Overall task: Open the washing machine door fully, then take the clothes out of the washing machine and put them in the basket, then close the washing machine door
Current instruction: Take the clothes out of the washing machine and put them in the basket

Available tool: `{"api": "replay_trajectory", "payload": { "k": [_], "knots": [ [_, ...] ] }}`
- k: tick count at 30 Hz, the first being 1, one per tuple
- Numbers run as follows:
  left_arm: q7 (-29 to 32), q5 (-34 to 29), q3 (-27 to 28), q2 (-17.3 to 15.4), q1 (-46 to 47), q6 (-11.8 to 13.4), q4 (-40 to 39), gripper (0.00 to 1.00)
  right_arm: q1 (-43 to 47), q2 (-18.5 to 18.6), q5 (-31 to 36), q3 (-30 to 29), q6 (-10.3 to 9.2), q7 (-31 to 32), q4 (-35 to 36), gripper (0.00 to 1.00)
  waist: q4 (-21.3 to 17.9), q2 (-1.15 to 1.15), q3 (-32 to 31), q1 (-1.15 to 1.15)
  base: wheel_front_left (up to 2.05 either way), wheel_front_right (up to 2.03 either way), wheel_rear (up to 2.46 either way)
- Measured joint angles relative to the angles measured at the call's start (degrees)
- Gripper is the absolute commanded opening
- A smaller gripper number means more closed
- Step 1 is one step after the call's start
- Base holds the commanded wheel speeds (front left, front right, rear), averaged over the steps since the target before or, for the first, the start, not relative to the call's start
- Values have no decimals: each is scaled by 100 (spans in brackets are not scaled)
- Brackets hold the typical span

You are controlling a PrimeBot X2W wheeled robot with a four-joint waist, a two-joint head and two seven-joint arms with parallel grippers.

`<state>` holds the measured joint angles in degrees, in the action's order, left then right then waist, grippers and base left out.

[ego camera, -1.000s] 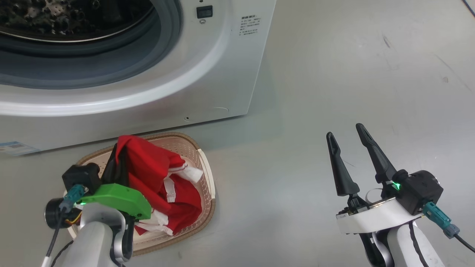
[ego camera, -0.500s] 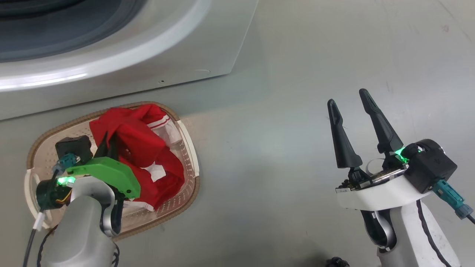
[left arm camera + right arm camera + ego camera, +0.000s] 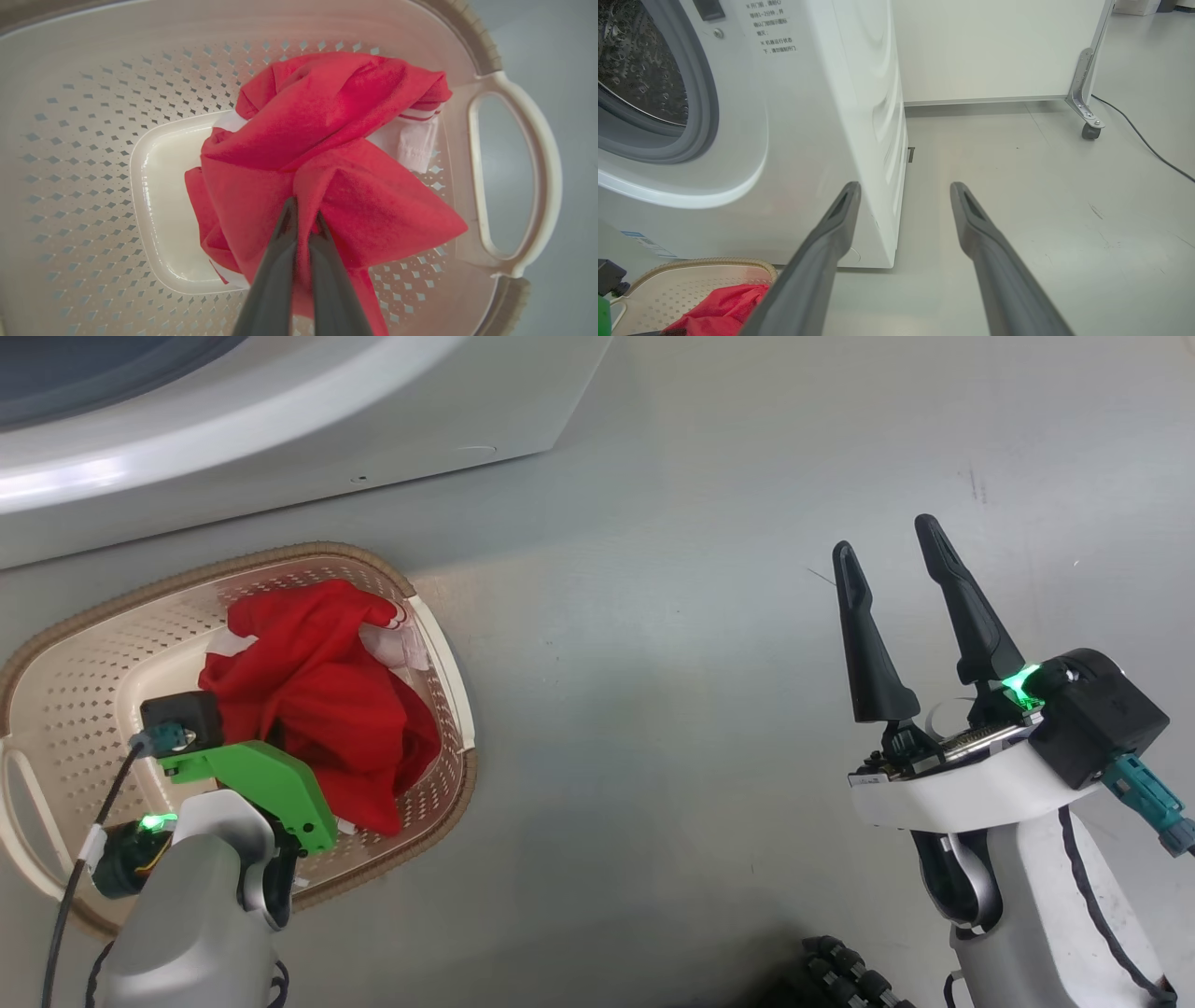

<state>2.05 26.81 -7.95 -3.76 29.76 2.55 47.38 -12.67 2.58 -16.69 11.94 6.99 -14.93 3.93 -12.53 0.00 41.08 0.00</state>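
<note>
The left gripper (image 3: pixel 304 212) pinches soft, crumpled red clothes (image 3: pixel 327 116) inside the perforated cream plastic basket (image 3: pixel 70 140). The right gripper (image 3: pixel 885 537), long and tapered, has its jaws spread wide.

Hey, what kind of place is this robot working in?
Probably a lab or test room, not a home laundry: the washing machine stands on a bare grey floor, near a white panel on a caster, with a loose cable trailing.

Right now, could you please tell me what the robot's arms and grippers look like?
Both forearms are pale grey; each gripper has two tapering dark fingers. The left gripper wears a green bracket, the right gripper a white collar. Each carries a black camera block, teal plug, cable and green light.
</note>
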Motion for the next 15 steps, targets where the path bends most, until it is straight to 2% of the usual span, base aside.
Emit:
{"api": "replay_trajectory", "payload": {
  "k": [6,8,9,15],
  "knots": [
    [90,74,52,15,177,-1,435,0,-15,0,2,2,0,0,-86,100,15,0,-47,0,0,0,0],
    [90,87,53,21,205,-1,547,75,-20,0,2,3,0,0,-104,100,21,0,-84,0,0,0,0],
    [88,88,57,26,220,-1,593,100,-23,0,3,-1,0,0,-111,100,26,0,-105,0,0,0,0],
    [-175,86,54,51,300,-33,737,100,-40,1,3,-25,0,0,-142,100,82,0,-236,0,0,0,0]
  ]
}}
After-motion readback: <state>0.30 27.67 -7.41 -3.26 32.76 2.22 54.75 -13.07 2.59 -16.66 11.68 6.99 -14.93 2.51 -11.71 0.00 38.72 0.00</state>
